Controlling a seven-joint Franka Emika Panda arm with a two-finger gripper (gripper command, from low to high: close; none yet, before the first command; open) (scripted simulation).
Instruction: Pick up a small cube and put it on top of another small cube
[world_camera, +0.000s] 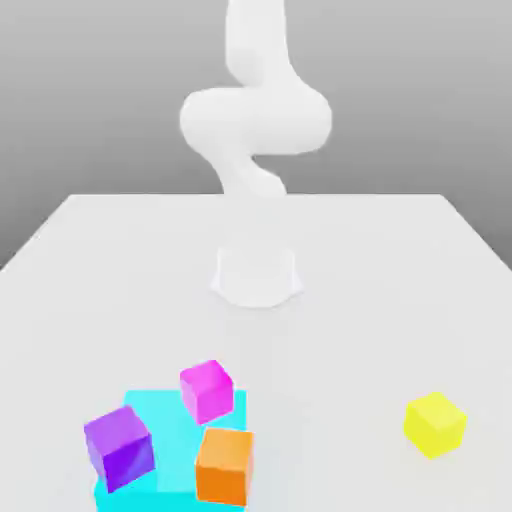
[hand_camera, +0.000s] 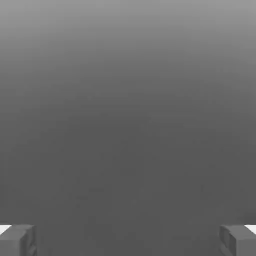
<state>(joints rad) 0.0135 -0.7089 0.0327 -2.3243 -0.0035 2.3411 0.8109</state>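
Gripper (hand_camera: 128, 240) seen with fingers (hand_camera: 17, 240) spread wide, nothing held. Cubes grouped at table (world_camera: 400, 260) near edge: magenta cube (world_camera: 206, 389), purple cube (world_camera: 119, 447), orange cube (world_camera: 224, 465) on cyan patch (world_camera: 170, 425); yellow cube (world_camera: 434, 424) well apart. Cubes judged well away from fingers.

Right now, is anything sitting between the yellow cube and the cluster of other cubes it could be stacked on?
Nothing visible. Bare table separates the yellow cube from the orange cube, the nearest of the cluster, with the magenta cube and purple cube beyond.

The cyan pad (world_camera: 170, 425) lies partly hidden under three cubes.
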